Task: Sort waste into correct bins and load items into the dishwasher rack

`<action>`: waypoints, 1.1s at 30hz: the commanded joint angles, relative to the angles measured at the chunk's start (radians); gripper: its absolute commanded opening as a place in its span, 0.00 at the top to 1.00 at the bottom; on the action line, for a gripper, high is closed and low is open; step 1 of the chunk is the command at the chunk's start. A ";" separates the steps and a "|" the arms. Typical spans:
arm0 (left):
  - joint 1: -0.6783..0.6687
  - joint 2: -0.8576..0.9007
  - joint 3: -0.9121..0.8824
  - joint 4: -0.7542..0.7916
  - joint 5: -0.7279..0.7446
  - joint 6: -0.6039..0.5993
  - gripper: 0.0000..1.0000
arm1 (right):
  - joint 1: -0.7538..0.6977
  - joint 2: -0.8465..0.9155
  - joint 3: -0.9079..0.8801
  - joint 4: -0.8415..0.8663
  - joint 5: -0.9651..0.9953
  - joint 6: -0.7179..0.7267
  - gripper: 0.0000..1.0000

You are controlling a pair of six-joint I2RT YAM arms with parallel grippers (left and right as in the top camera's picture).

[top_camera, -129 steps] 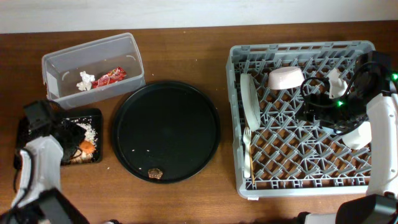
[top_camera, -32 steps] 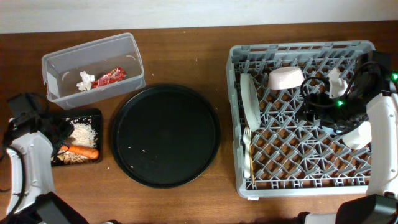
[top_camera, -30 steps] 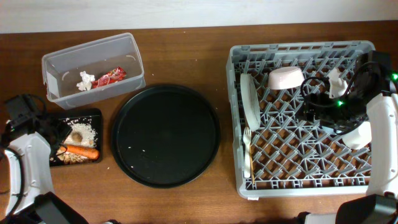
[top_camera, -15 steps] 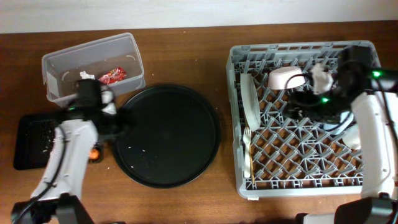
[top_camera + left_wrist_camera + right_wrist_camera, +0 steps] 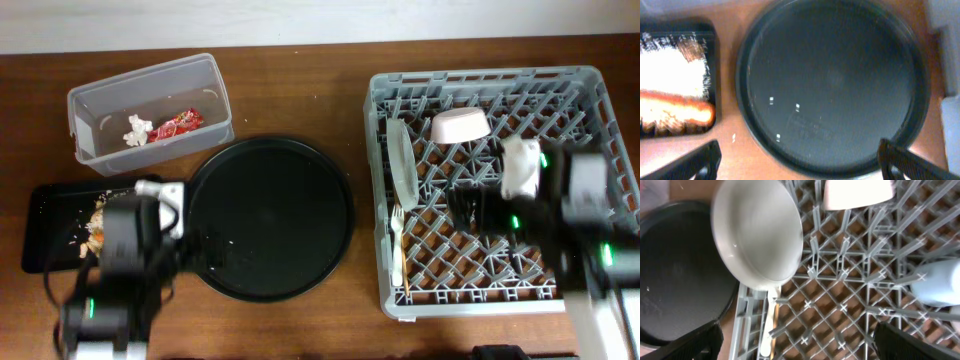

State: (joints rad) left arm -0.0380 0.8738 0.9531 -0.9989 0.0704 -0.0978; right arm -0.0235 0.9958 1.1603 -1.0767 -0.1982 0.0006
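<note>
The grey dishwasher rack (image 5: 480,290) holds an upright pale plate (image 5: 402,165), a cream bowl (image 5: 460,125) and a white fork (image 5: 398,245). In the right wrist view the plate (image 5: 760,235), bowl (image 5: 857,192), fork (image 5: 769,325) and a light blue cup (image 5: 937,282) show; my right gripper (image 5: 800,347) hangs open above the rack lattice. The clear tub (image 5: 205,75) holds a tissue (image 5: 135,130) and a red wrapper (image 5: 177,123). The shallow black tray (image 5: 715,60) holds rice scraps (image 5: 670,55) and a carrot (image 5: 675,112). My left gripper (image 5: 802,167) is open and holds nothing.
A large round black tray (image 5: 268,215) lies between the bins and the rack, bare but for a few crumbs. My left arm (image 5: 125,240) stands over the gap between it and the shallow black tray (image 5: 45,230). My right arm (image 5: 580,220) covers the rack's right side.
Both arms have risen higher above the table. The left one moved from the shallow black tray toward the round one, the right one stayed over the rack. Both grippers have opened wider.
</note>
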 commanded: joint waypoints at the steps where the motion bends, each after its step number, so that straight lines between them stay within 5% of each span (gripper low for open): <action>1: 0.003 -0.261 -0.113 0.031 -0.011 -0.017 0.01 | 0.004 -0.194 -0.103 0.014 0.029 0.009 0.01; 5: 0.003 -0.410 -0.117 0.024 -0.011 -0.017 0.01 | 0.004 -0.290 -0.109 0.014 0.030 0.009 0.01; 15: 0.003 -0.414 -0.117 0.018 -0.011 -0.017 0.01 | 0.005 -0.256 -0.112 0.015 0.029 0.008 0.01; 20: 0.003 -0.413 -0.117 0.018 -0.011 -0.017 0.01 | 0.005 -0.434 -0.161 0.073 0.027 0.008 0.01; 28: 0.003 -0.414 -0.117 0.018 -0.011 -0.017 0.01 | 0.079 -0.983 -0.649 0.500 0.024 0.008 0.01; 33: 0.003 -0.413 -0.117 0.018 -0.011 -0.017 0.01 | 0.075 -0.992 -0.884 0.841 0.031 0.004 0.01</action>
State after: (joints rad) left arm -0.0380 0.4644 0.8394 -0.9829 0.0704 -0.1059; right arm 0.0467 0.0139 0.3656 -0.3454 -0.1764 0.0002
